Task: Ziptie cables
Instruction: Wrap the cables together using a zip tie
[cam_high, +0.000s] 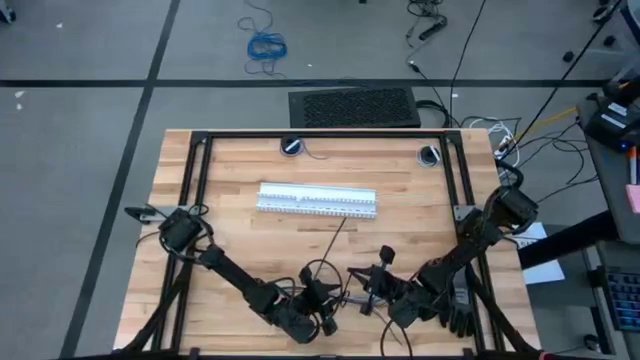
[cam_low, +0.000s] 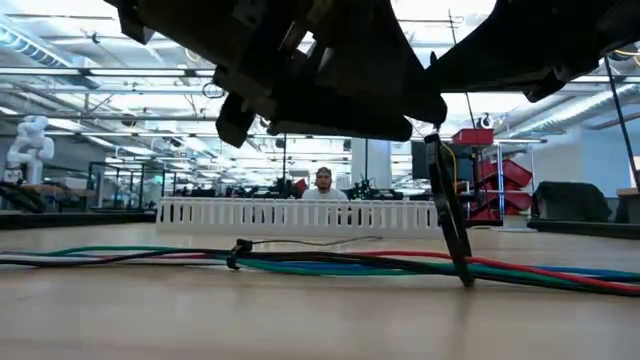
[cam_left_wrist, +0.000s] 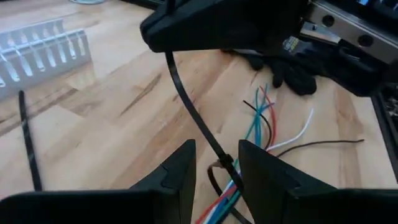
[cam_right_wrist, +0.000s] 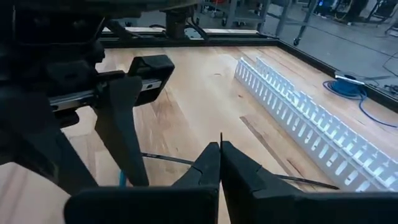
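While the high view is showing both arms crowding the table's near edge, the left wrist view is showing the left gripper spread around a ziptie looped on the cables. The right gripper is pinching that ziptie's tail. A second ziptie is lying near the slotted strips.

The cables are thin wires in red, green, blue, white and black, lying flat on the wood near the table's front edge; their ends fan apart; a dark ziptie loops the bundle, its tail rising steeply. A second ziptie lies flat nearby.
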